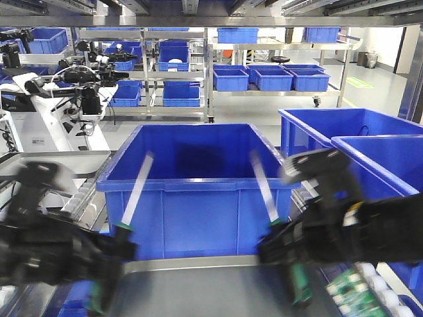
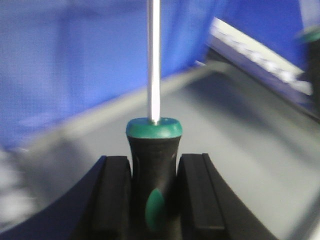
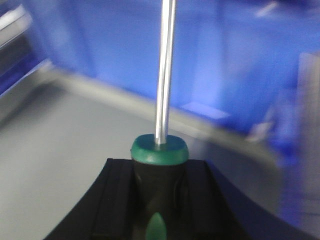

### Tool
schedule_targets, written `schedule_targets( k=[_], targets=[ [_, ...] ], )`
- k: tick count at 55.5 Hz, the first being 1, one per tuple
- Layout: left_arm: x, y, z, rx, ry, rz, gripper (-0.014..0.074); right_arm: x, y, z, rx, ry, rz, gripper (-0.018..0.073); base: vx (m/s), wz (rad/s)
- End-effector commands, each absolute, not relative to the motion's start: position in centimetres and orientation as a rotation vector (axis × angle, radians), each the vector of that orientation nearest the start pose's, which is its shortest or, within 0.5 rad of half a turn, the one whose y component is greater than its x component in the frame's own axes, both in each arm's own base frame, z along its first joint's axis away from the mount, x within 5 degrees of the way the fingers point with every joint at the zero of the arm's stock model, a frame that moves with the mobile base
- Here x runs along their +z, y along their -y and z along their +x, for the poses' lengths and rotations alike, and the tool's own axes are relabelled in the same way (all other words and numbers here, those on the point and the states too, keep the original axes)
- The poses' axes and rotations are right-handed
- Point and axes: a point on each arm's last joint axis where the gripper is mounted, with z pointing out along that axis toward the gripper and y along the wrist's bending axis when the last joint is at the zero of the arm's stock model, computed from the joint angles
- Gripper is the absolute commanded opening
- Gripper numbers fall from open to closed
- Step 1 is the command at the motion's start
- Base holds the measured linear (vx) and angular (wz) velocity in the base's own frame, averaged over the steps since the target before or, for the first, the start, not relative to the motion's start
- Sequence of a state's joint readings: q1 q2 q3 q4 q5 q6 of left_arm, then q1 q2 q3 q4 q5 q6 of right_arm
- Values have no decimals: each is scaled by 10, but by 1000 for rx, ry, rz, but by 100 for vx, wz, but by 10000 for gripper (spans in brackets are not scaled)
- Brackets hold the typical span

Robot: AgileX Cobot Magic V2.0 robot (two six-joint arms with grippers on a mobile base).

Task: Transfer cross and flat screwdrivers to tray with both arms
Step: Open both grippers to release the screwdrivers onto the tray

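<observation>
1. Black padded fingers (image 2: 117, 197) of the left gripper (image 2: 154, 200) are clamping the black-and-green plastic handle of the left screwdriver (image 2: 154, 165), its shiny round steel shaft pointing away from the wrist.
2. Clamped likewise in the right gripper (image 3: 159, 200), the matching right screwdriver (image 3: 160, 165) is standing between its pads.
3. Both are hovering above the smooth grey tray (image 1: 198, 290), in front of the large blue plastic bin (image 1: 192, 191).
4. No writing is showing legibly; tip types are blurred.
</observation>
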State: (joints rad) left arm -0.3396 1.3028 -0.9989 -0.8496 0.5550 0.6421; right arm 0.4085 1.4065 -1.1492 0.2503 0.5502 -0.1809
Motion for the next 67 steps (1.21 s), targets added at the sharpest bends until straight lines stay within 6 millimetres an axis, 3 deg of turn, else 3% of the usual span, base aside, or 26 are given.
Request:
schedule_targets(
  k=[1,16,27,36,49,59,67],
  targets=[
    [336,137,262,-779,-2094,360,13,345,-140,287,419,-2148,-443,-1,0,0],
    [298,147,284,-784,-2225,330,129,312,-145,295,445,-2354,-408,81,0,0],
    [285,153,285,-840,-2297,348,286,294,-148,298,436,-2451,-431,247,0,0],
    [282,154,284,-855,-2318,365,402,293,-149,300,435,-2446,-427,381,0,0],
    [292,151,282,-833,-2266,358,433,316,-144,293,448,-2347,-399,456,0,0],
    [326,140,272,-773,-2108,304,433,343,-139,283,463,-2217,-372,454,0,0],
    [352,130,262,-731,-1983,257,433,352,-136,275,470,-2198,-375,453,0,0]
  ],
)
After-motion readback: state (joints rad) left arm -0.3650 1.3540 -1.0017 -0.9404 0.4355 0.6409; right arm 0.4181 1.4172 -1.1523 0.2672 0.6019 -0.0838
